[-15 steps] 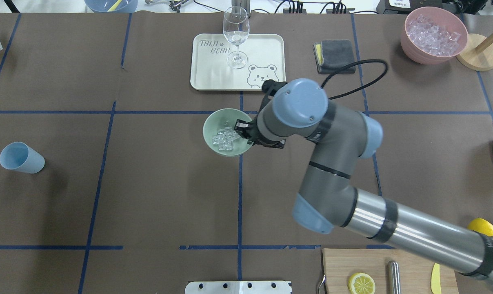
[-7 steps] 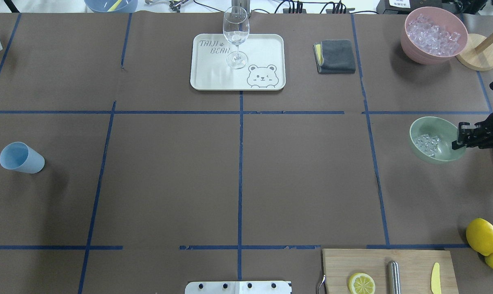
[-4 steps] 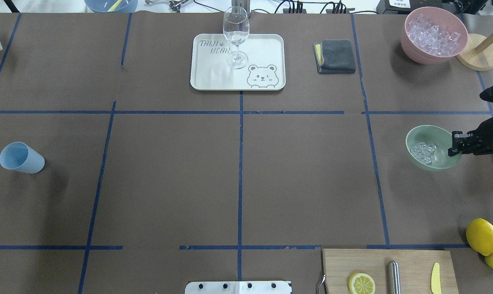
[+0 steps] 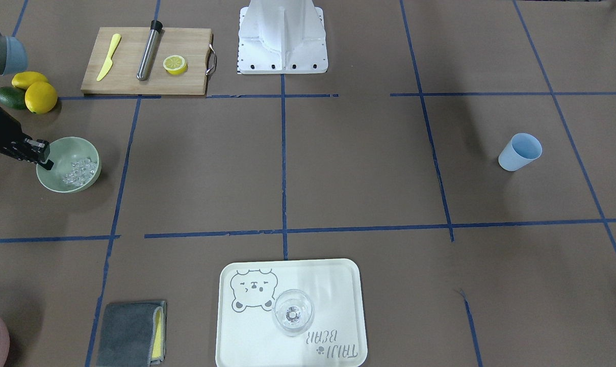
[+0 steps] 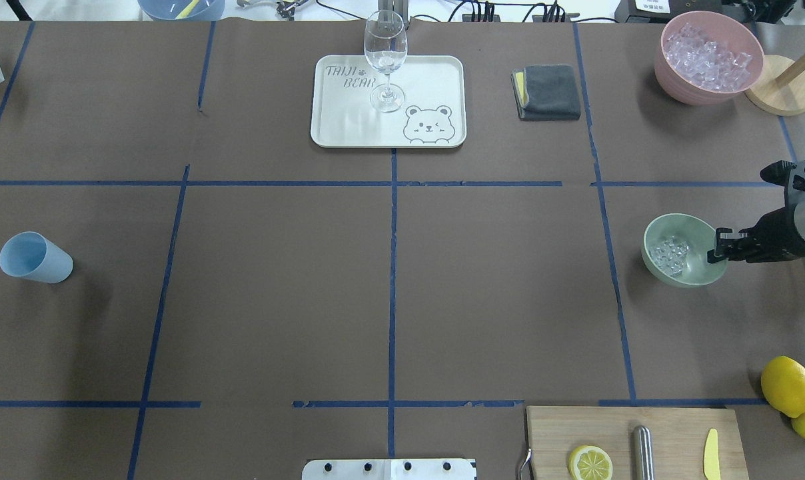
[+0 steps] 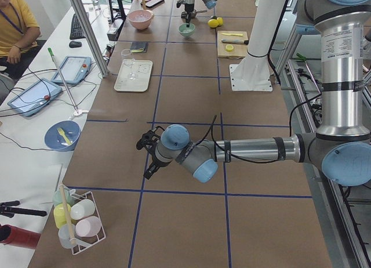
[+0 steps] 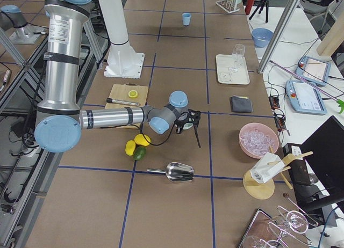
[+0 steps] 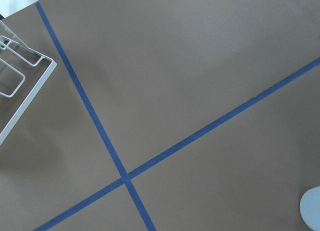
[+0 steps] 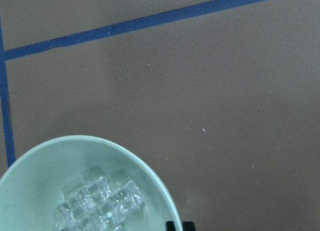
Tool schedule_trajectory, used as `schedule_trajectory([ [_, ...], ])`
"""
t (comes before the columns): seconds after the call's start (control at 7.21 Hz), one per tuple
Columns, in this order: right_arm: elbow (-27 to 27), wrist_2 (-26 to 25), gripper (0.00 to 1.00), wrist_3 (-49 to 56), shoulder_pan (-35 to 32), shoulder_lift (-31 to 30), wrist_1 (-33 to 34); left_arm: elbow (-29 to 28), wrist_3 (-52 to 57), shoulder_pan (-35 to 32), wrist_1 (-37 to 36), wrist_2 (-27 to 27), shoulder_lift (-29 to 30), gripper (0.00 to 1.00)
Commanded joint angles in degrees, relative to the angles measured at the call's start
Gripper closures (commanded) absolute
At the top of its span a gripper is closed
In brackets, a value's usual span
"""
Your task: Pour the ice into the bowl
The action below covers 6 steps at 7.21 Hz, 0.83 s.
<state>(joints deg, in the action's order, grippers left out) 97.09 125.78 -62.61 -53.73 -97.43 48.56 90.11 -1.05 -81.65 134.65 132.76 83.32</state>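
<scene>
The sage-green bowl (image 5: 694,272) is at the table's right side, with a small heap of clear ice (image 5: 669,254) inside it. My right gripper (image 5: 718,249) is shut on the bowl's rim on the side away from the table's middle. From the front, the bowl (image 4: 91,154), its ice (image 4: 78,172) and the right gripper (image 4: 44,154) show at the left. The right wrist view looks down on the bowl (image 9: 45,161) and ice (image 9: 100,206). Whether the bowl rests on the table I cannot tell. My left gripper (image 6: 148,158) hovers far off near the blue cup (image 5: 34,257); it is open.
A pink container (image 5: 670,67) full of ice cubes stands at the back right, beside a wooden stand (image 5: 779,87). A tray (image 5: 429,80) holds a stemmed glass (image 5: 385,60). A grey cloth (image 5: 549,91), lemons (image 5: 787,385), a cutting board (image 5: 549,440) and a metal scoop (image 7: 180,172) lie around.
My right gripper carried the bowl with its ice from the table's middle to the right side. Over the last second it drifted a little left and nearer the robot.
</scene>
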Motion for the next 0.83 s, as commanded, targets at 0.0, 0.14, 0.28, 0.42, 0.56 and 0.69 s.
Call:
schedule_trajectory([
  [0.0,-0.2,0.3,0.86,-0.5,0.7,-0.4,-0.7,0.0,0.0,0.0,0.0,0.0,0.0,0.00],
  [0.14,-0.2,-0.1,0.43,-0.4,1.0,-0.3,-0.7,0.1,0.0,0.0,0.1,0.0,0.0,0.00],
  [0.28,0.0,0.0,0.00,-0.4,0.9,-0.5,-0.7,0.1,0.0,0.0,0.0,0.0,0.0,0.00],
  [0.42,0.5,-0.1,0.00,-0.1,0.7,-0.7,-0.7,0.2,0.0,0.0,0.1,0.0,0.0,0.00],
  [0.56,1.8,0.1,0.00,0.6,0.6,-2.6,-0.9,0.2,-0.1,0.0,0.0,0.0,0.0,0.00],
  [0.69,3.7,0.9,0.00,0.8,-1.3,-3.8,-0.8,0.2,-0.1,0.0,0.1,-0.1,0.0,0.00],
])
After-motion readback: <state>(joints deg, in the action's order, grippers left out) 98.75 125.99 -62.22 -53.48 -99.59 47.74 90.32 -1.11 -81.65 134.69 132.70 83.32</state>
